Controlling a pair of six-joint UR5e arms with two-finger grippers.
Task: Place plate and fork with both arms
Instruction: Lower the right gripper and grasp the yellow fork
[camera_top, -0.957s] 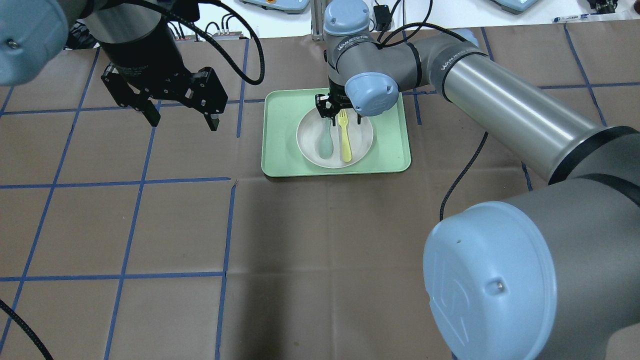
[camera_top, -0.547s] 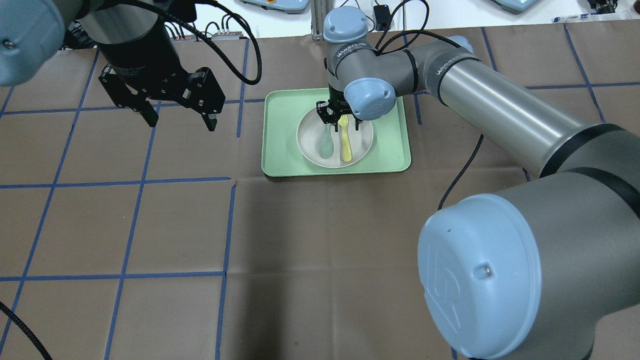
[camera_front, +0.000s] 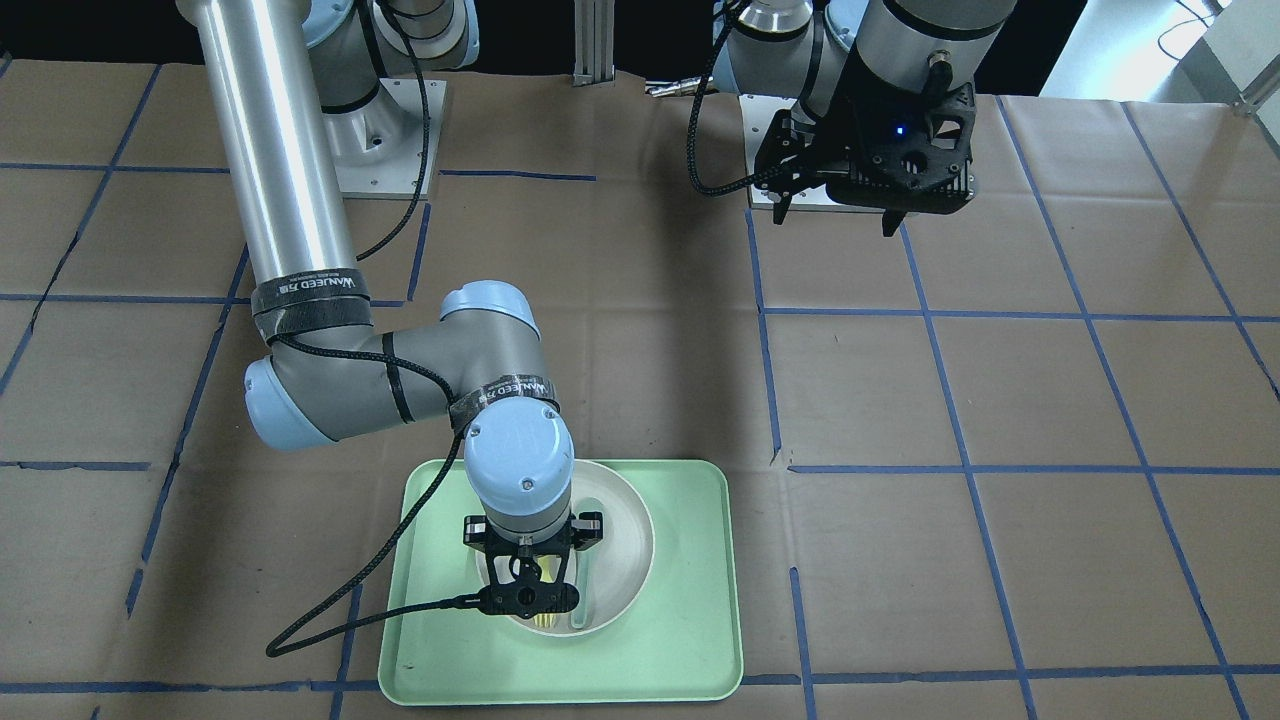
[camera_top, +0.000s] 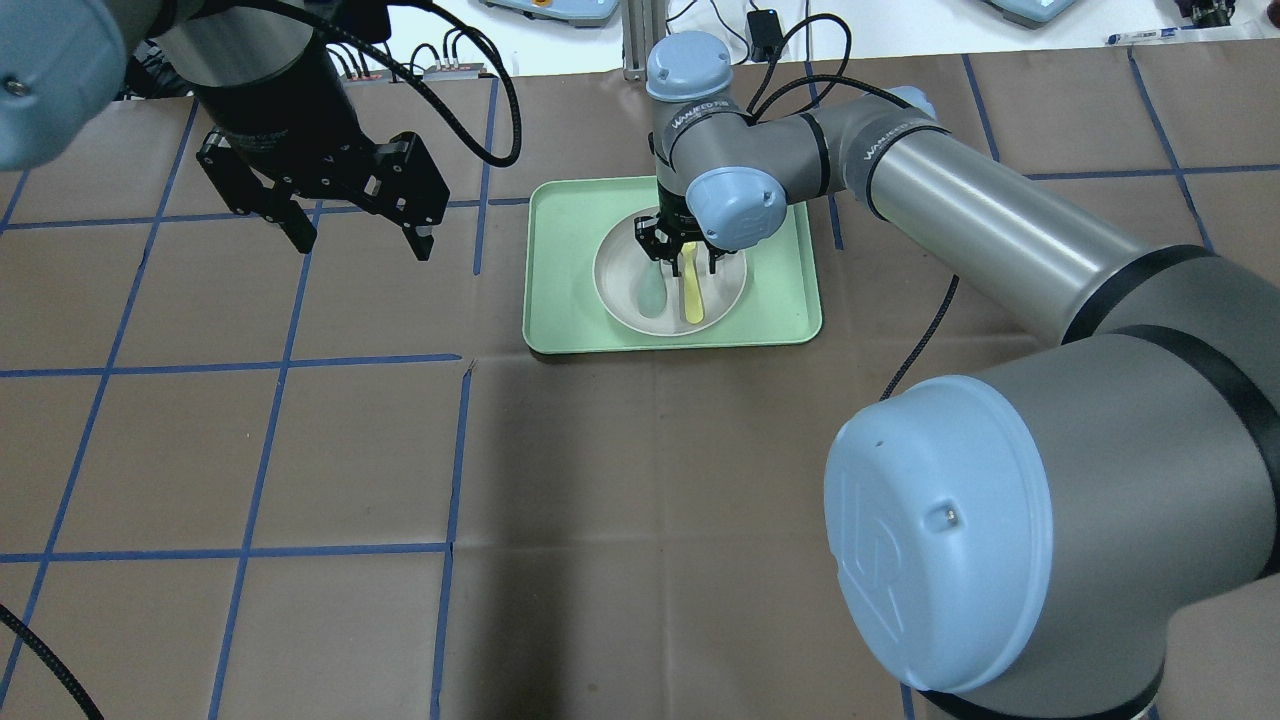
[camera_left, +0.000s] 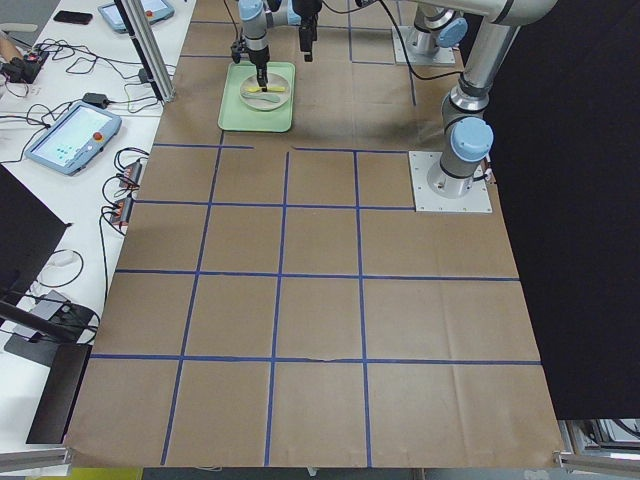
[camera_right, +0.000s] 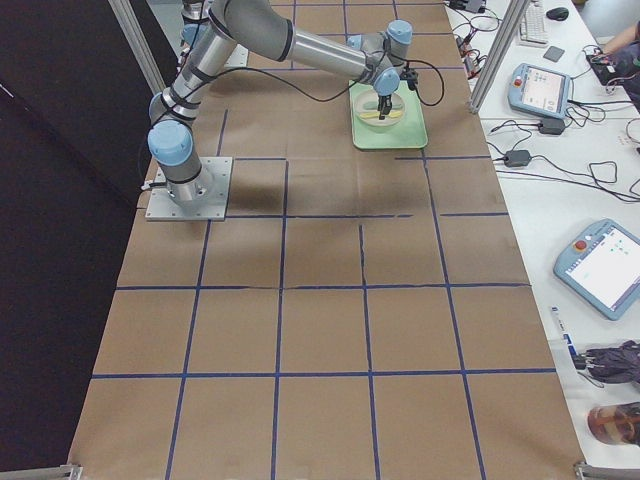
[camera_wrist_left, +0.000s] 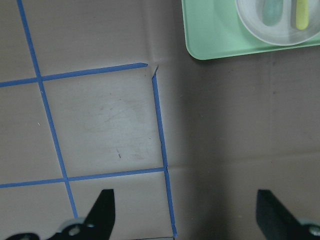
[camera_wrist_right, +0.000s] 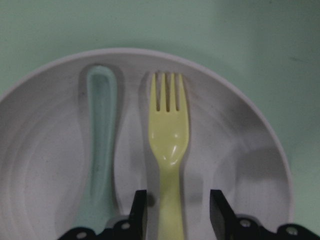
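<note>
Right end effector (camera_wrist_right: 178, 200), jaws apart, astride fork (camera_wrist_right: 169, 135); fork beside spoon (camera_wrist_right: 102, 130) in plate (camera_wrist_right: 235, 130); plate on tray (camera_top: 560, 260)

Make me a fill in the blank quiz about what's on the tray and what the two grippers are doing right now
1. The pale yellow fork lies in the off-white plate beside a grey-green ____.
2. The plate sits on a light ____ tray.
3. The right gripper is open, with one finger on either side of the handle of the ____.
4. The left gripper, away from the tray and holding nothing, is ____, not shut.

Missing words: spoon; green; fork; open
</note>
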